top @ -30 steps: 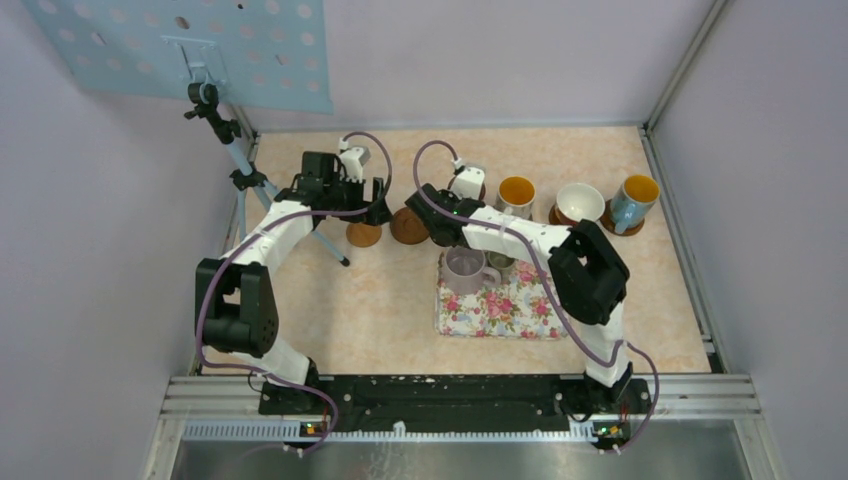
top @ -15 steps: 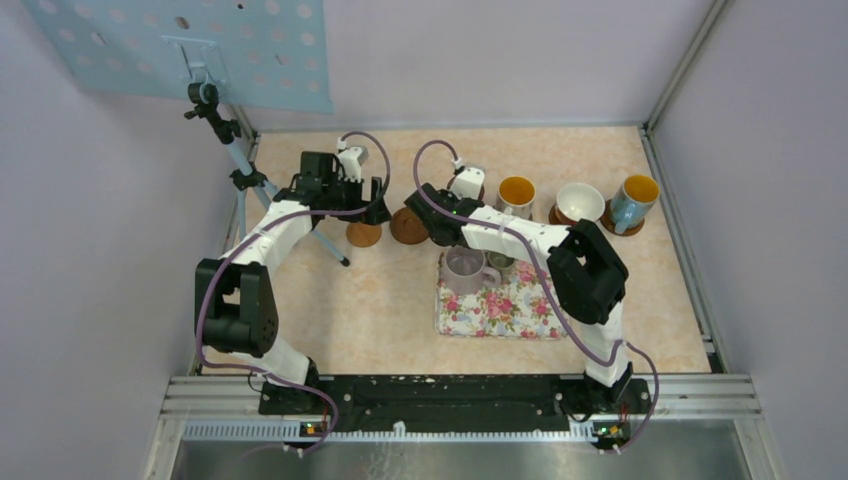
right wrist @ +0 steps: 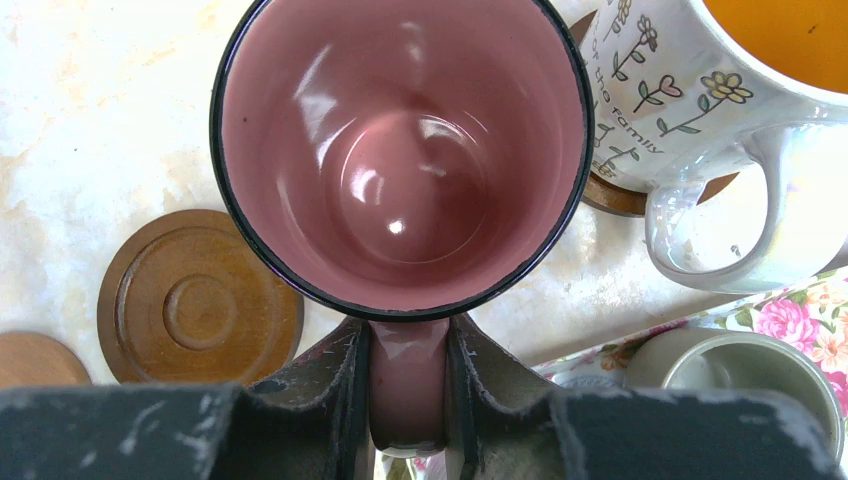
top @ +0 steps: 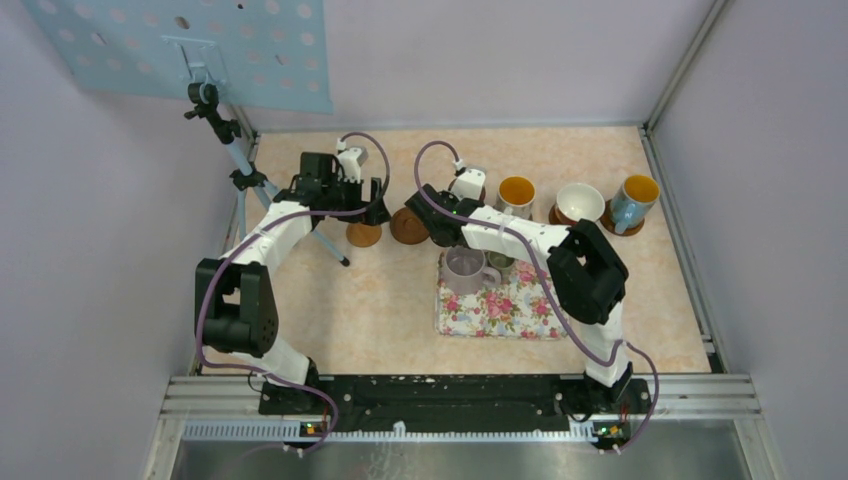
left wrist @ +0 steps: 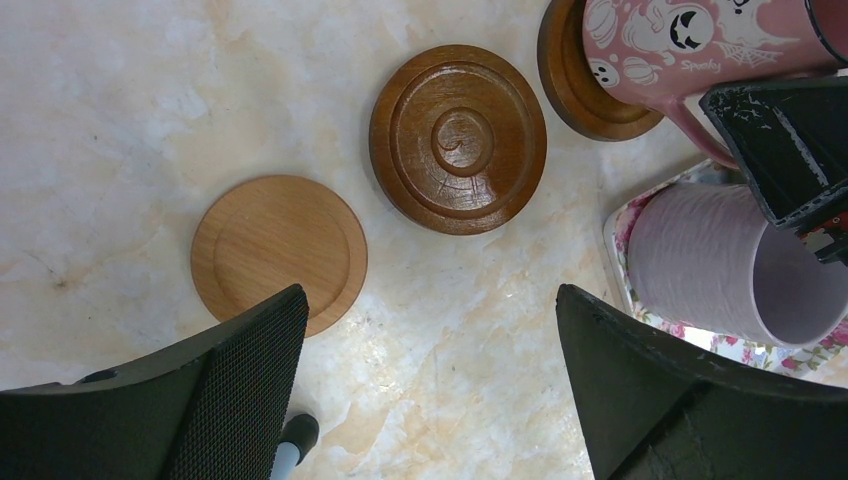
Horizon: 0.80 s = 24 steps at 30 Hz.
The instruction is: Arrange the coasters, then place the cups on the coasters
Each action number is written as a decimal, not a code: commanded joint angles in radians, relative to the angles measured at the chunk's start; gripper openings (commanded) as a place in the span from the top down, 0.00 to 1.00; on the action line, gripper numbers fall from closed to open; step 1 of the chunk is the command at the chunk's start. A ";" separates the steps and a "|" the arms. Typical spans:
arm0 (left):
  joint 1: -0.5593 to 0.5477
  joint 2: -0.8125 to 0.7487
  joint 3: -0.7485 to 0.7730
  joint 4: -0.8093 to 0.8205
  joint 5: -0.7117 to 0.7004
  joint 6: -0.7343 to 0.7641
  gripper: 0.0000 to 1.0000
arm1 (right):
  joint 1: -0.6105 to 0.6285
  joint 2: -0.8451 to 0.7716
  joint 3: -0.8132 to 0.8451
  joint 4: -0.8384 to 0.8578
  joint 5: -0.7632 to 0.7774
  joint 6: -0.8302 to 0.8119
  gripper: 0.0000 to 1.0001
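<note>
Can't spot any real movement versus a second ago, both arms parked in the same spots over the back of the table (top: 380, 300). Right gripper (right wrist: 408, 385) pinched narrow on the handle of the pink mug (right wrist: 400, 150), with that mug apparently resting on a dark coaster (left wrist: 570, 90), though can't tell if fully down. Left gripper (left wrist: 430, 300) spread wide, holding nothing, hovering over a light coaster (left wrist: 278, 250) and a bare dark coaster (left wrist: 458, 138) just left of the pink mug. Further right, already seated: flowered white mug (right wrist: 700, 90), wide white cup (top: 580, 200), blue mug (top: 625, 210). Waiting on the floral tray (top: 500, 315): a lavender cup (left wrist: 700, 260) and a small grey-green cup (right wrist: 740, 375). So, mid-placement of mug number four by the look of it. Next up, probably: let go of the handle, back out without nudging the flowered white mug just beside, then fetch from the tray.
</note>
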 commanded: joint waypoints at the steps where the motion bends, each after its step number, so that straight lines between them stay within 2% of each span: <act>1: 0.006 -0.047 -0.014 0.039 0.001 -0.014 0.01 | -0.005 -0.012 0.035 0.049 0.068 0.024 0.92; 3: 0.007 -0.047 -0.015 0.039 0.002 -0.013 0.01 | -0.005 -0.009 0.036 0.049 0.062 0.024 0.91; 11: 0.007 -0.054 -0.018 0.039 -0.002 -0.013 0.01 | -0.004 -0.010 0.036 0.018 0.034 0.067 0.62; 24: 0.009 -0.065 -0.028 0.037 -0.001 -0.011 0.01 | 0.016 -0.042 0.027 0.034 -0.004 0.073 0.31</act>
